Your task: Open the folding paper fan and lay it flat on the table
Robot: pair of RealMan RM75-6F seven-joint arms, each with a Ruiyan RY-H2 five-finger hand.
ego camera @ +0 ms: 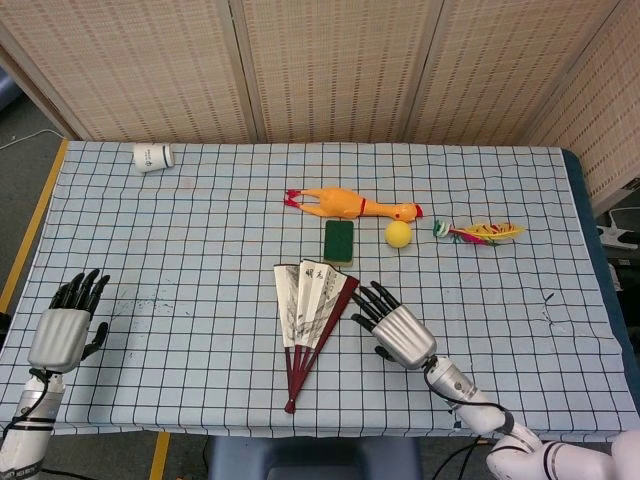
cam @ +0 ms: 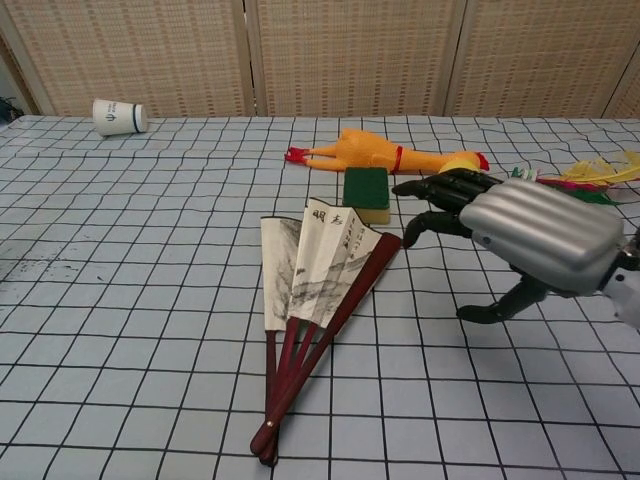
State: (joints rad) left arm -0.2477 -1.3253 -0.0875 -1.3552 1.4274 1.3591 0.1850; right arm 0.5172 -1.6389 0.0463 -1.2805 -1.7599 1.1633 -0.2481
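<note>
Only the head view shows the left hand (ego camera: 60, 335).

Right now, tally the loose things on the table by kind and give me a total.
Paper fan: 1
Rubber chicken: 1
Yellow ball: 1
Green block: 1
Feather toy: 1
Paper cup: 1
Total: 6

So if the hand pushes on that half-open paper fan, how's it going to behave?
The paper fan lies flat and partly spread, so it probably slides on the checked cloth rather than rolls. Its dark ribs look stiff, and likely swing about the pivot at the near end. The pleated paper looks thin and could crease. The right hand hovers beside it, empty.
</note>
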